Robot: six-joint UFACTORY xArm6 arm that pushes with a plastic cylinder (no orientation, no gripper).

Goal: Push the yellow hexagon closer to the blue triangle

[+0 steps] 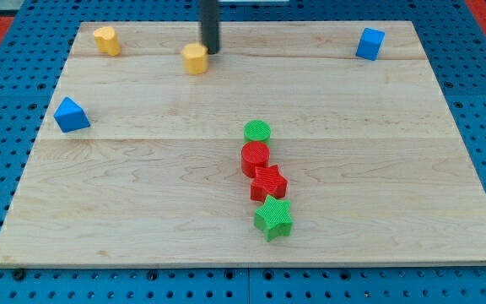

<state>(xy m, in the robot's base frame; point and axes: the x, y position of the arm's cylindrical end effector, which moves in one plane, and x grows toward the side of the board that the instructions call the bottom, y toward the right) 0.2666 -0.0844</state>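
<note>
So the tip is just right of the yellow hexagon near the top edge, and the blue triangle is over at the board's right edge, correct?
Not quite. The camera view shows the blue triangle at the board's left edge; the blue block at the upper right is a cube. My tip is indeed just right of the yellow hexagon near the top edge.

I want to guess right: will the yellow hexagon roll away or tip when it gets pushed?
Probably neither: the yellow hexagon sits squat on a flat base, so it should slide over the smooth wooden board. My tip sits at its right edge, so it might twist a bit.
</note>
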